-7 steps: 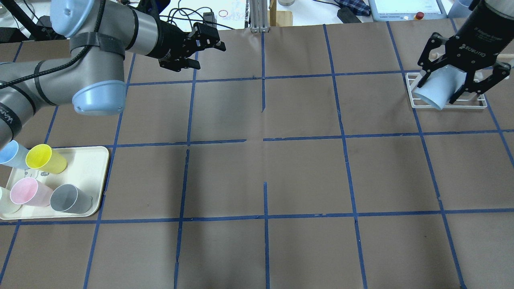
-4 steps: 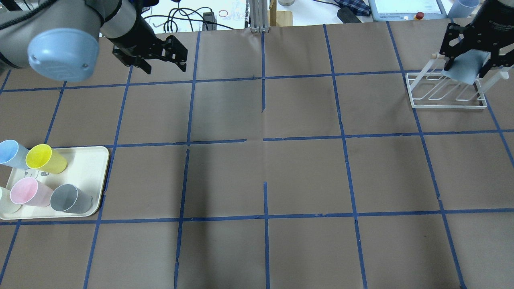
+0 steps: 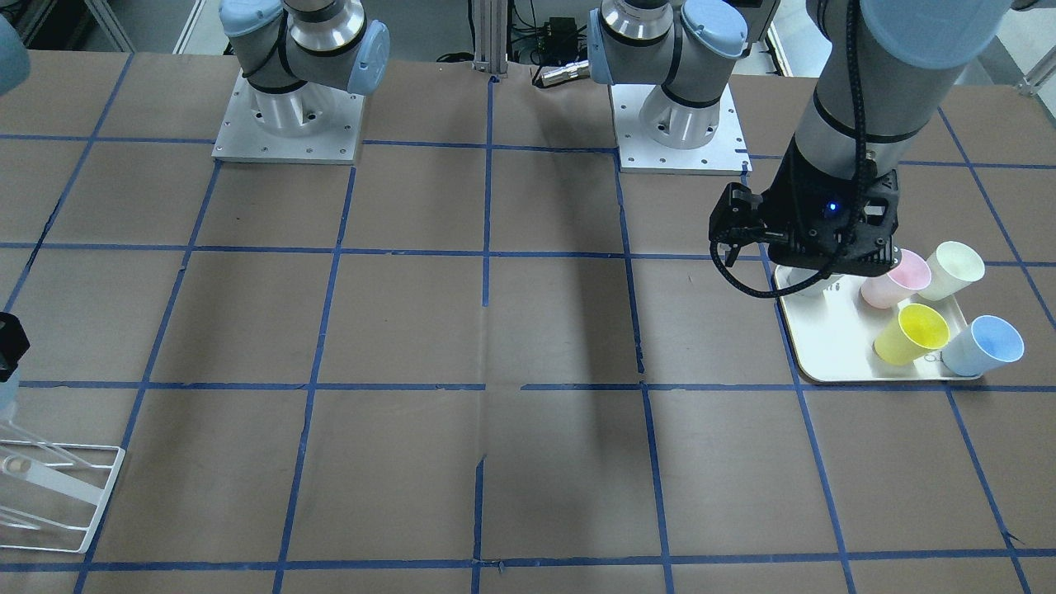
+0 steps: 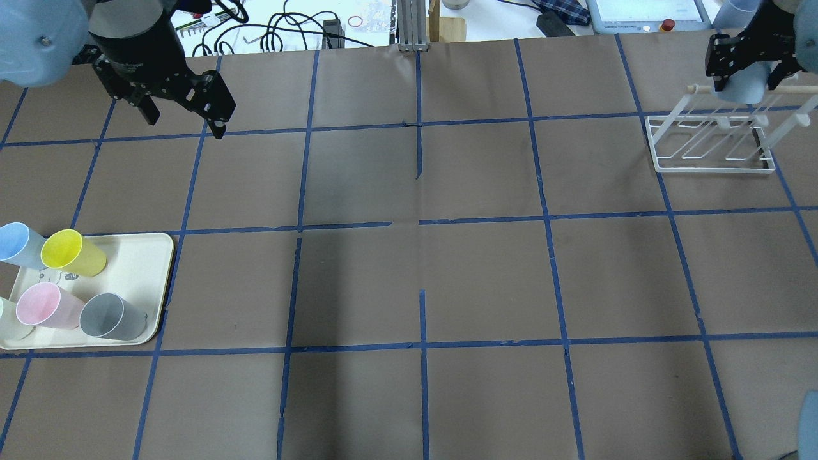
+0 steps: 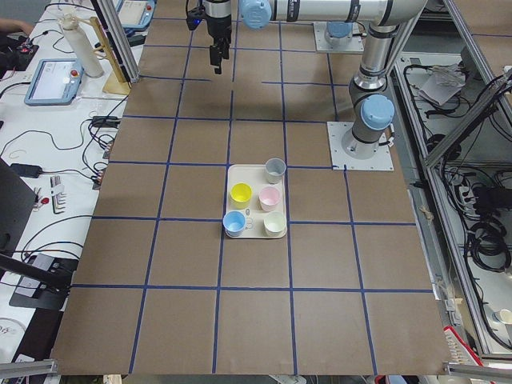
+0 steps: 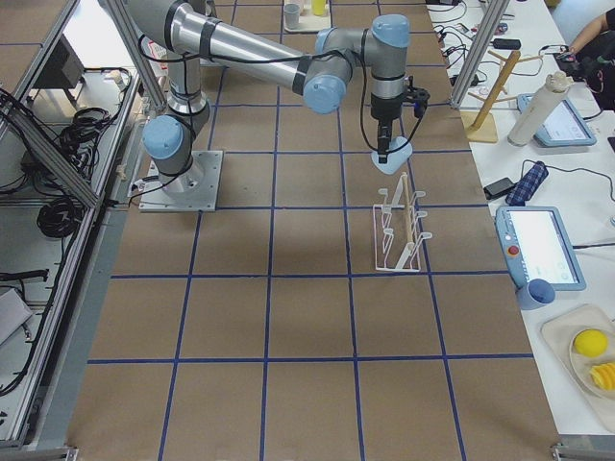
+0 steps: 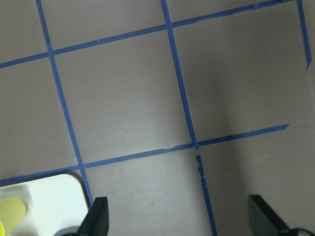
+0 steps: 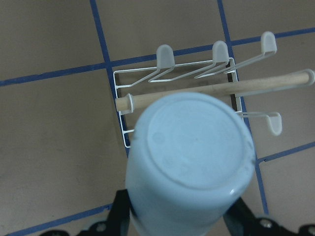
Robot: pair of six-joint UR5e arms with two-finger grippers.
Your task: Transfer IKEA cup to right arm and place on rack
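Observation:
My right gripper [image 4: 746, 71] is shut on the pale blue IKEA cup [image 4: 741, 91]. It holds the cup mouth-down over the back end of the white wire rack [image 4: 709, 145]. In the right wrist view the cup's flat base [image 8: 192, 152] faces the camera, above the rack's tan wooden bar [image 8: 231, 88] and white prongs. My left gripper [image 4: 185, 120] is open and empty, pointing down at the far left of the table. The twin blue cup [image 4: 16, 245] lies at the tray's far corner.
The cream tray [image 4: 146, 262] at the front left holds a yellow cup [image 4: 73, 253], a pink cup [image 4: 43, 306], a grey cup [image 4: 112, 317] and a cream cup. In the left wrist view the tray's corner [image 7: 49, 196] shows left of the open fingers. Cables and tablets lie beyond the far edge.
My right gripper has carried the cup to the rack's back and a little lower. My left arm has swung left, its open gripper now pointing down.

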